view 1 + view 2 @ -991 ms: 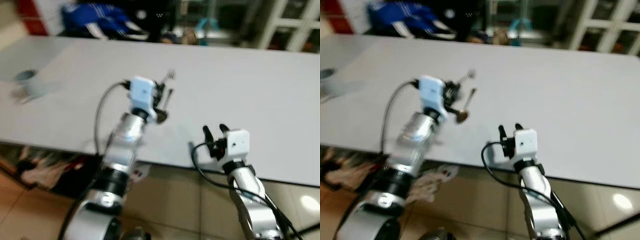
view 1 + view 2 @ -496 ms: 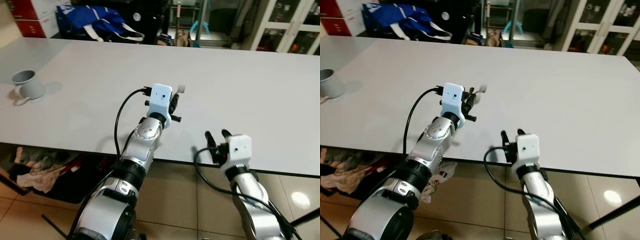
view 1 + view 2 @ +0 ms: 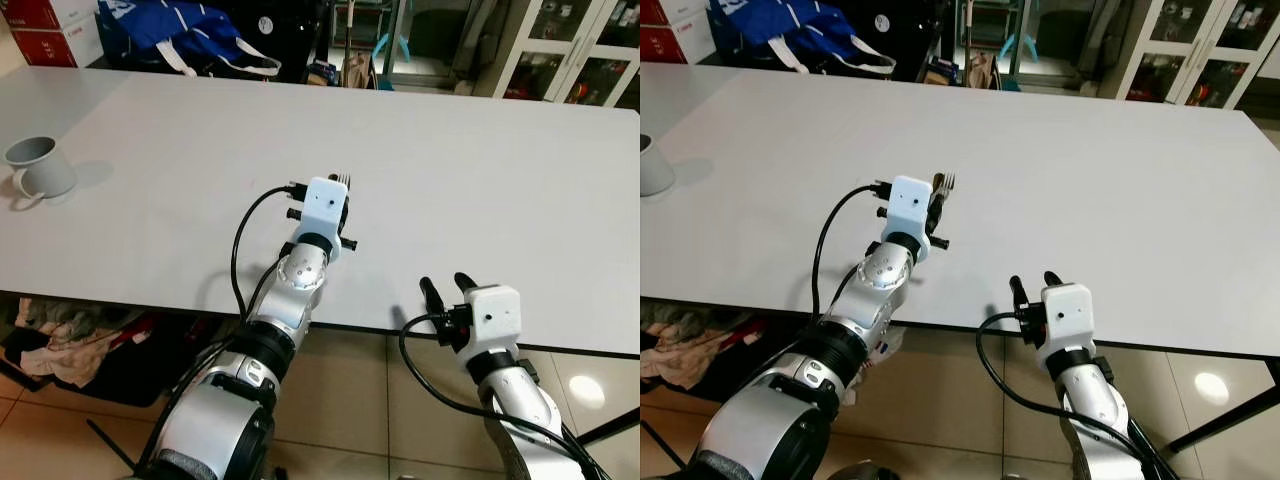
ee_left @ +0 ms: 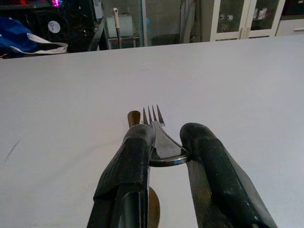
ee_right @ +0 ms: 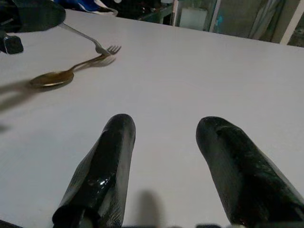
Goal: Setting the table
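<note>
the left claw [image 4: 164, 156] is clamped on a fork [image 4: 153, 118], tines pointing away from the robot, above the table [image 3: 480, 170] a little in from its near edge. a gold spoon [image 5: 57, 76] lies flat on the table directly under the fork, its handle running toward the far edge. the right claw [image 5: 166, 142] hovers at the near edge with its fingers apart and holds nothing. a grey mug [image 3: 40, 170] stands well apart, near the left end of the table.

step in hand, as judged: placing the fork beside the spoon. to do it well:
- lower the fork until it rests flat before parting the fingers, so it does not drop and bounce.
- keep the fork parallel to the spoon, just beside it, not across it.
- withdraw the claw straight back, clear of both handles.

hard to make out:
- the fork handle is hidden between the fingers and behind the wrist camera housing [image 3: 325, 205].
- in the head views the spoon is covered by the left arm.
- whether the fork tips touch the spoon cannot be told.
- the right end of the table is cut off.
</note>
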Controlling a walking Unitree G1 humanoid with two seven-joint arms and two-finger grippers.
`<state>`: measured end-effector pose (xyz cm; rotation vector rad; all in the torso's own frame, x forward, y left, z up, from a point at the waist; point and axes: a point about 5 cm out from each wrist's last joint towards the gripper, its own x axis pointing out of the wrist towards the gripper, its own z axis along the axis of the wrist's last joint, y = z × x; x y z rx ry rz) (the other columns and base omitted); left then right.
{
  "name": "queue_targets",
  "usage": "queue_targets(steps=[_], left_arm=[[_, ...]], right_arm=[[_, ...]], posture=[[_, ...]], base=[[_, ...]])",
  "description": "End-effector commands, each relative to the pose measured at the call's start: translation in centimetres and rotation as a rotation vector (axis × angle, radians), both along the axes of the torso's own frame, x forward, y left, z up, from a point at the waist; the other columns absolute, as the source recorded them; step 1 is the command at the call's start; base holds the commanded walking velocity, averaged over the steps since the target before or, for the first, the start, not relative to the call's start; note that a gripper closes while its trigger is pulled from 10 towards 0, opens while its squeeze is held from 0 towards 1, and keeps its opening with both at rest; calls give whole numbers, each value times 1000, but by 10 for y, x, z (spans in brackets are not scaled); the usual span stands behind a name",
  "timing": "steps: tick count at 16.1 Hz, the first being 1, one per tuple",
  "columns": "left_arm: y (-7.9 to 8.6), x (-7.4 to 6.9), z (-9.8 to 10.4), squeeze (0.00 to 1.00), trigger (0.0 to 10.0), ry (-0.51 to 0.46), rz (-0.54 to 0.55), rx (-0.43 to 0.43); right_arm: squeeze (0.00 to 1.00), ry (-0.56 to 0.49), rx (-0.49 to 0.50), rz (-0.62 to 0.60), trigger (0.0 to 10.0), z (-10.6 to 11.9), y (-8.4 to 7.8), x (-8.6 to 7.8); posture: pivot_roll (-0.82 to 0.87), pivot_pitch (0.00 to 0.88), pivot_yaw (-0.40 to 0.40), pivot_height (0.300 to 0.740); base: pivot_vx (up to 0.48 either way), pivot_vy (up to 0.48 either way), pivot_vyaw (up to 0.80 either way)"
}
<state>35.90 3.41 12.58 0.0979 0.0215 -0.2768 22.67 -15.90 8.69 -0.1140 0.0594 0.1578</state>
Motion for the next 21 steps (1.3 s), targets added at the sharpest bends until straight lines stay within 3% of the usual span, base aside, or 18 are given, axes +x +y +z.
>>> queue_targets(steps=[1,12,16,19,20,21], left_arm=[[-34,-6,9,0,0,-9,-79,-51],[-49,-16,-7,0,0,59,-133,-56],[-41,-15,-12,0,0,79,-45,-56],[-49,-19,-15,0,0,91,-68,-61],[-51,-21,-16,0,10000,95,-75,-55],[-52,-21,-16,0,10000,99,-80,-55]], right_arm=[[0,0,-12,-4,10000,3,0,-3],[0,46,-12,-13,10000,1,6,-24],[0,59,-10,-15,10000,0,6,-28],[0,66,-9,-13,10000,0,6,-30],[0,68,-9,-12,10000,-1,7,-30],[0,71,-9,-10,10000,-1,7,-31]], posture=[[-196,0,13,722],[-225,13,29,722],[-229,22,32,722],[-232,31,30,722],[-232,31,30,722],[-232,31,30,722]], base=[[0,0,0],[0,0,0],[0,0,0],[0,0,0],[0,0,0],[0,0,0]])
